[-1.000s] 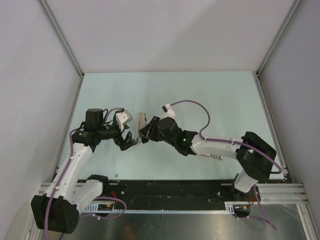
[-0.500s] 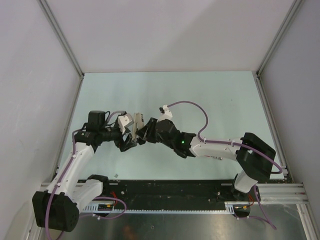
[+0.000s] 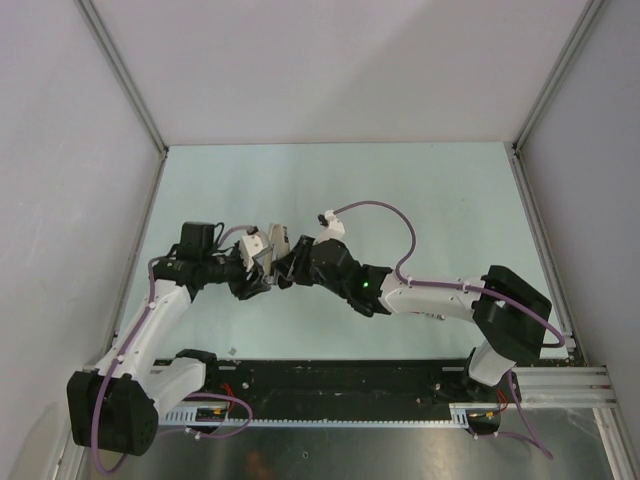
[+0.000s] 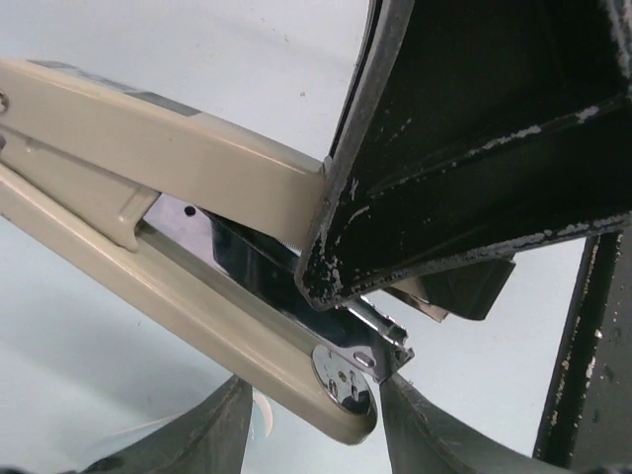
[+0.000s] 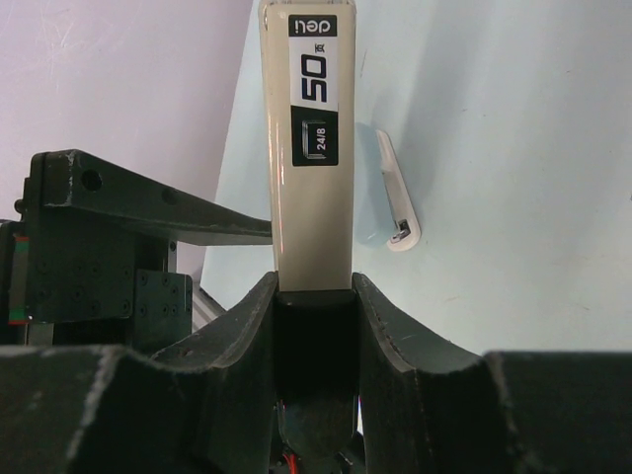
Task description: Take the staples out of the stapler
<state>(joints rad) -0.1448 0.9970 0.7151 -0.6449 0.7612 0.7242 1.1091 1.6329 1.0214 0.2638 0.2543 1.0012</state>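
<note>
The stapler (image 3: 277, 243), slim and beige with black parts, is held in the air between the two arms. My right gripper (image 3: 291, 266) is shut on its black front end (image 5: 314, 281); the beige top with a "50 24/8" label (image 5: 311, 148) points away. In the left wrist view the stapler (image 4: 168, 138) runs from upper left to bottom centre. My left gripper (image 4: 314, 387) is open, one finger (image 4: 420, 434) touching the metal tip, the other a little apart. No loose staples show.
A small white stick (image 5: 398, 194) lies on the pale table beside the stapler. The left arm's black wrist (image 5: 99, 247) is close on the left. Grey walls enclose the table (image 3: 420, 190) on three sides. A small speck (image 3: 232, 350) lies near the front rail.
My left gripper has moved down a little and partly closed, and now straddles the stapler's front end. My right arm has shifted slightly left with the stapler.
</note>
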